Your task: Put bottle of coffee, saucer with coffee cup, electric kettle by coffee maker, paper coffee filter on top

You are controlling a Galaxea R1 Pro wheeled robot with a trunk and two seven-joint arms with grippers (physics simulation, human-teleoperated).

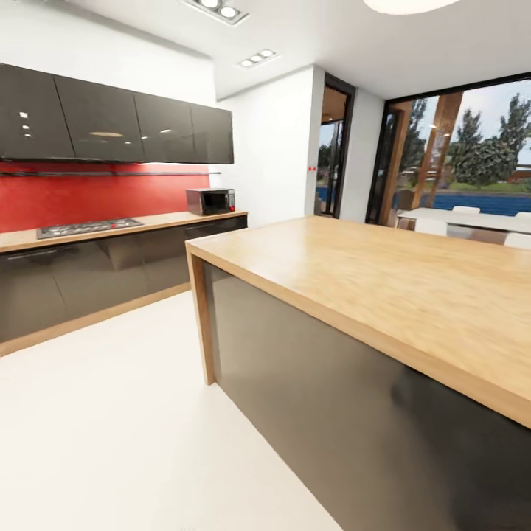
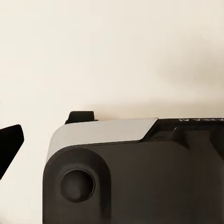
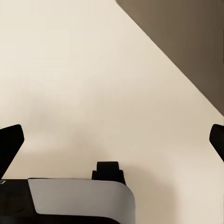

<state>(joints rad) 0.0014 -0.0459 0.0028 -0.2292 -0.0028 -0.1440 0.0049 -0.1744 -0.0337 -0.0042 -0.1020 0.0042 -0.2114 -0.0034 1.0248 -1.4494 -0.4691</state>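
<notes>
— Head view first: what's in front of the robot?

— A big wooden island top (image 1: 413, 287) with dark glossy sides fills the right half. Across the pale floor (image 1: 110, 413), along the far wall, runs the kitchen countertop (image 1: 158, 222), light wood over dark cabinet fronts, with a red backsplash (image 1: 88, 195) and dark wall cabinets (image 1: 110, 118) above it.

— Anything standing on that counter?

— A gas hob (image 1: 87, 228) set into it, and a microwave (image 1: 211, 200) at its far end, near the white wall. I can't make out a coffee maker, kettle, cup or jar anywhere on it.

— And the arms?

— Right wrist view: the right gripper (image 3: 114, 137) hangs over the floor, its two dark fingertips (image 3: 10, 140) at opposite edges, so the jaws stand wide apart with nothing between them. A dark cabinet side (image 3: 186, 42) cuts one corner. Left wrist view: one dark fingertip of the left gripper (image 2: 10, 142) shows at the edge, above the robot's own black and grey base (image 2: 135, 172); how far those jaws are spread I cannot tell.
</notes>
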